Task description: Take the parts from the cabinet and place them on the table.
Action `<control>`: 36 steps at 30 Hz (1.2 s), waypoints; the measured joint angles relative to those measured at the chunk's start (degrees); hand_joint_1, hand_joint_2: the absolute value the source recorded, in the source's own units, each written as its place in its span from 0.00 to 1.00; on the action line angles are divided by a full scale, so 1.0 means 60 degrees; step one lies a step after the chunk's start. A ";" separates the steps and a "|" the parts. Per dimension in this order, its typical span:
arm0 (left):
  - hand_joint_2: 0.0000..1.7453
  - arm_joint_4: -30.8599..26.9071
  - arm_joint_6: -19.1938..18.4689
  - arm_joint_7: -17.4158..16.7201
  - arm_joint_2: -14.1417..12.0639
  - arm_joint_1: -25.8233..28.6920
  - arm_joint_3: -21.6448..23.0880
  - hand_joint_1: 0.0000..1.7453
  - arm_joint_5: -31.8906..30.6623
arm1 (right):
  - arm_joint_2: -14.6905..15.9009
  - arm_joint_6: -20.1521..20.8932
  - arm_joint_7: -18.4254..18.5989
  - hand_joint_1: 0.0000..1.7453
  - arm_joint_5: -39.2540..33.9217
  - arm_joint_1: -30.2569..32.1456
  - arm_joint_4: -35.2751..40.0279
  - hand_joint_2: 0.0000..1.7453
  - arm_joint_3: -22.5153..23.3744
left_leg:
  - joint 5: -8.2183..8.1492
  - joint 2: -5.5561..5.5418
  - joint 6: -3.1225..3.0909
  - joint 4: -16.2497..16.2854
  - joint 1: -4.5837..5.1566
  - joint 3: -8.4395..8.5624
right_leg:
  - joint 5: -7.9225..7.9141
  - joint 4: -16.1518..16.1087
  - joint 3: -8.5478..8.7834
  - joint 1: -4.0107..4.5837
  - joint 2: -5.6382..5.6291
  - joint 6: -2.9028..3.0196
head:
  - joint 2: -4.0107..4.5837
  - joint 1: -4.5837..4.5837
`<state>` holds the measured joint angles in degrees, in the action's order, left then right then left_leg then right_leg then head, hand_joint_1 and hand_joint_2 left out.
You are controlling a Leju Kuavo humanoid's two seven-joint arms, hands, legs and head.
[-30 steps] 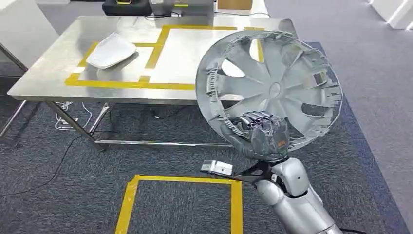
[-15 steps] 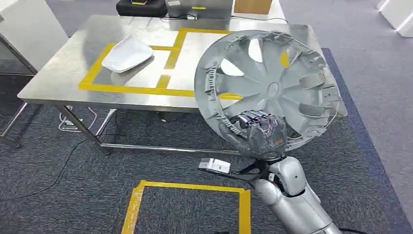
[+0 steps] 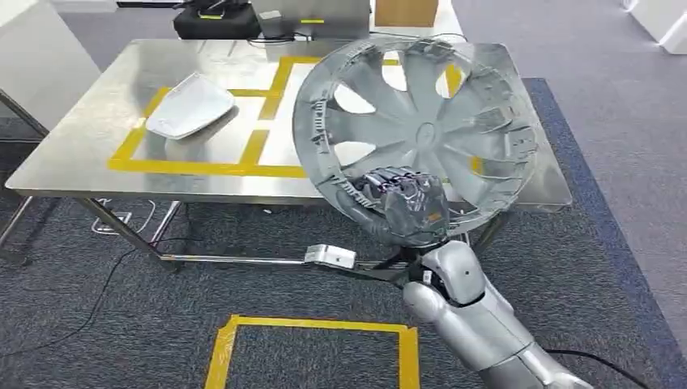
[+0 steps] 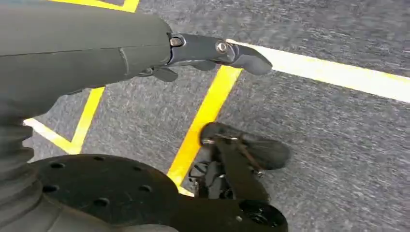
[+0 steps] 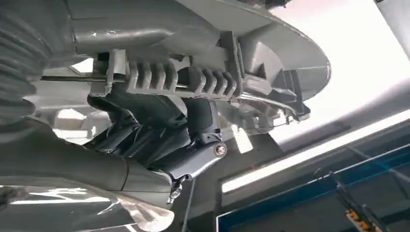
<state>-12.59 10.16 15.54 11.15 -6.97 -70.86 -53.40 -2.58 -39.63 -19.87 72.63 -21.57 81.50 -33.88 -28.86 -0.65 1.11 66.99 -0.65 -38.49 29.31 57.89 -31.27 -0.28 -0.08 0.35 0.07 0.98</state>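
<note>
A large silver wheel cover [image 3: 421,134] stands nearly upright in my right hand [image 3: 409,207], which grips its lower rim. In the head view it hangs in front of the right half of the steel table [image 3: 73,158], hiding that part of the top. The right wrist view shows my dark fingers [image 5: 145,128] curled around the ribbed rim of the wheel cover [image 5: 193,79]. A white curved part [image 3: 190,105] lies on the table's left side, inside a yellow taped box. My left hand [image 4: 145,53] hangs over the carpet, fingers stretched out and holding nothing.
Yellow tape [image 3: 259,146] marks two boxes on the table. A black case [image 3: 212,20] and a cardboard box [image 3: 405,10] sit at the table's far edge. On the grey carpet a yellow taped square [image 3: 312,328] lies before me, and cables [image 3: 113,223] trail under the table.
The whole picture has shifted as the camera moved, and the table looks nearer. My right hand still holds the wheel cover, which now overlaps more of the table's right half.
</note>
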 joint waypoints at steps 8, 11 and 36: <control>1.00 0.0004 0.0011 -0.0120 0.0026 -0.0058 0.0193 0.00 -0.0167 | -0.0004 0.0280 0.0382 1.00 -0.0375 -0.1130 -0.0902 1.00 -0.0626 | 0.0354 0.0065 -0.0491 -0.1232 0.0044 0.0521 | 0.0438 0.0546 -0.0041 0.0007 0.0024 -0.0422 | 0.0000 -0.0072; 1.00 0.0007 -0.0088 -0.0168 0.0058 -0.0159 0.0299 0.00 -0.0222 | -0.0015 0.0477 0.0415 1.00 -0.0510 -0.1568 -0.1472 1.00 -0.0830 | 0.0190 0.0046 -0.0598 -0.1230 0.0056 0.0625 | 0.1047 0.2682 -0.1508 0.0011 0.0022 -0.0469 | 0.0004 -0.0109; 1.00 0.0011 -0.0816 -0.0084 0.0332 -0.0500 0.0925 0.00 -0.0667 | -0.0998 0.3090 0.1297 1.00 -0.0385 -0.4657 -0.9140 1.00 -0.1002 | -0.0374 -0.0009 -0.0297 -0.1715 0.0125 0.1566 | -0.0817 0.0106 -0.1196 0.0105 -0.0048 -0.0145 | 0.0000 -0.0095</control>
<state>-12.52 5.27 15.04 13.14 -9.97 -65.31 -57.40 -8.57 -21.09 -12.09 70.32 -49.51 26.66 -39.89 -31.10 -0.70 -0.67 56.70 0.10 -29.10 24.40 58.52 -38.45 0.35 -0.37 -0.52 0.07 0.42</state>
